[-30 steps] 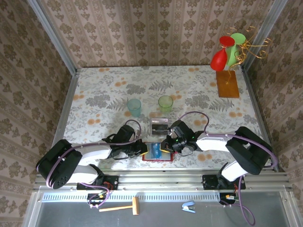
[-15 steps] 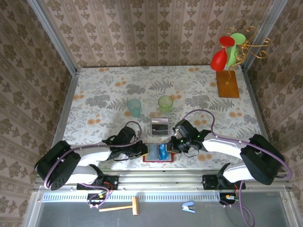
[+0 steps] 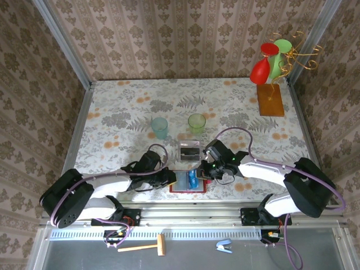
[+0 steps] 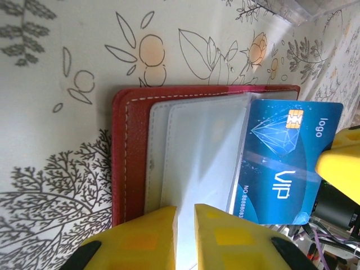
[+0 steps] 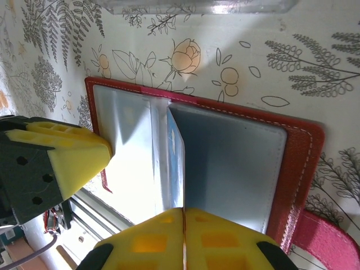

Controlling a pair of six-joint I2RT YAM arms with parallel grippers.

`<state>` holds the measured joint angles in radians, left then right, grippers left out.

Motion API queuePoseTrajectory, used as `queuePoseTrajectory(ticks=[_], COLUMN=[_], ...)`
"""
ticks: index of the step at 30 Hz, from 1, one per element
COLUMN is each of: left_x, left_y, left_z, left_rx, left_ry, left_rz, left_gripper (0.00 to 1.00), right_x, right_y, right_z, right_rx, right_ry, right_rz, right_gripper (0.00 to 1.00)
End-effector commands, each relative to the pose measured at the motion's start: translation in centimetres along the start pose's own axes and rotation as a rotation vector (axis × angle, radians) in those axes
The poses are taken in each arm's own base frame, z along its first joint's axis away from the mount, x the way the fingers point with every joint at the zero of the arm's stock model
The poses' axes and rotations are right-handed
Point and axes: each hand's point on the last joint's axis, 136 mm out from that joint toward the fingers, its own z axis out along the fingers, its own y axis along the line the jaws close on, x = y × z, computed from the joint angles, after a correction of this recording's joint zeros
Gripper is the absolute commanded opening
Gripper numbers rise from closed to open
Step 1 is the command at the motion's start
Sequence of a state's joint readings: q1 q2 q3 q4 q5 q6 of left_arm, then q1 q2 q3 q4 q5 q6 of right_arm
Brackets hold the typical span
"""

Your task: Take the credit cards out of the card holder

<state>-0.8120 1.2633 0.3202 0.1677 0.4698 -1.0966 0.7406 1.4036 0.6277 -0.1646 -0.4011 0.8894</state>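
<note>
On the table [image 3: 112, 140], at its near edge between the arms, the holder [image 3: 187, 181] lies open. The left gripper [image 4: 185, 222] is slightly open over a clear pocket leaf [image 4: 197, 152]. The right gripper [image 5: 184, 225] is closed on the blue card [image 4: 284, 157], which is mostly out with one end under the leaf. Judgement: draw the card straight along the pocket opening without twisting, so the holder neither drags nor lifts.

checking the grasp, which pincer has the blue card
The right pincer, shut on the blue card's edge; the left pincer is slightly open over a clear pocket of the red card holder.
</note>
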Motion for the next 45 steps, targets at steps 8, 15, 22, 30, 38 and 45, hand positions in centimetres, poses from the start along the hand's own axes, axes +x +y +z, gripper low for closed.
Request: queuePoseTrajectory(ticks=[8,15,22,30,38,45], left_x=[-0.2,-0.2,0.0,0.3,0.5,0.2], left_y=[0.5,1.8,2.6,3.0,2.9,2.3], left_z=[-1.1,-1.9,-2.3,-2.2,-1.8,-1.4], left_rx=[-0.01,-0.041,-0.047,-0.039,-0.018,0.017], left_ry=[-0.023,-0.036,-0.04,-0.036,-0.021,-0.024], left_rz=[0.0,0.0,0.004,0.003,0.004,0.001], left_gripper=[0.2,0.24,0.26,0.27,0.27,0.25], right_x=[0.0,0.1,0.4,0.7,0.5,0.3], right_y=[0.3,1.3,1.8,2.2,2.5,2.6], right_z=[0.7,0.7,0.6,0.6,-0.4,-1.8], right_rx=[0.044,0.017,0.029,0.048,0.06,0.068], right_ry=[0.005,0.001,0.0,-0.005,-0.031,-0.061], right_rz=[0.01,0.025,0.025,0.019,0.004,-0.02], right_gripper=[0.13,0.16,0.17,0.12,0.07,0.06])
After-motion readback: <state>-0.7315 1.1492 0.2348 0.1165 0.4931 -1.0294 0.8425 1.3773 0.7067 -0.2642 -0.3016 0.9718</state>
